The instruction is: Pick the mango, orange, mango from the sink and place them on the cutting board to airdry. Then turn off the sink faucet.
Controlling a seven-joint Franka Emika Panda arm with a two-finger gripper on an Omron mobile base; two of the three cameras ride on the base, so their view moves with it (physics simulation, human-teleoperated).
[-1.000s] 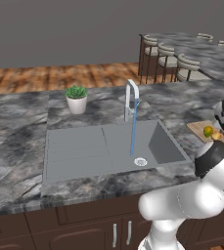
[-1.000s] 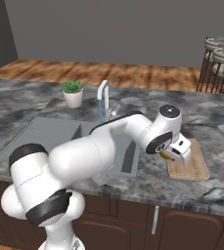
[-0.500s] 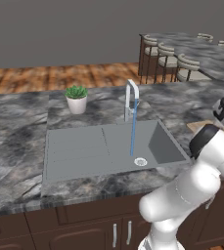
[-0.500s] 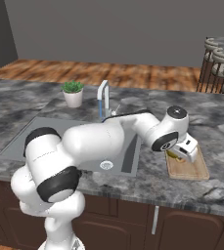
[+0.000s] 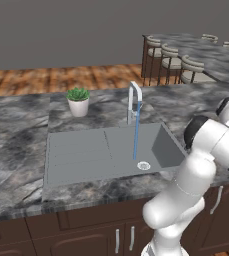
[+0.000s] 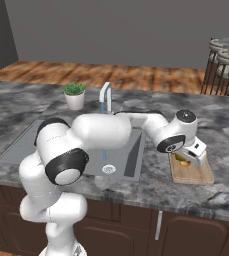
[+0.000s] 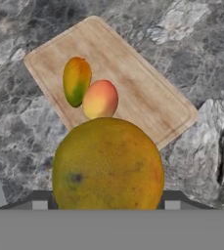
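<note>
The hand (image 6: 188, 159) grasps one large olive-yellow orange (image 7: 107, 163) above the board (image 7: 147, 93), which lies on the table (image 7: 191, 44) to the right of the sink (image 5: 81, 155). Two fruits lie on the board and touch: a green-and-orange mango (image 7: 76, 80) and a red-and-yellow one (image 7: 100, 99). The held orange hides the fingertips and the near edge of the board. Water runs from the faucet (image 5: 133, 101). One plant (image 5: 78, 100) stands behind the sink.
</note>
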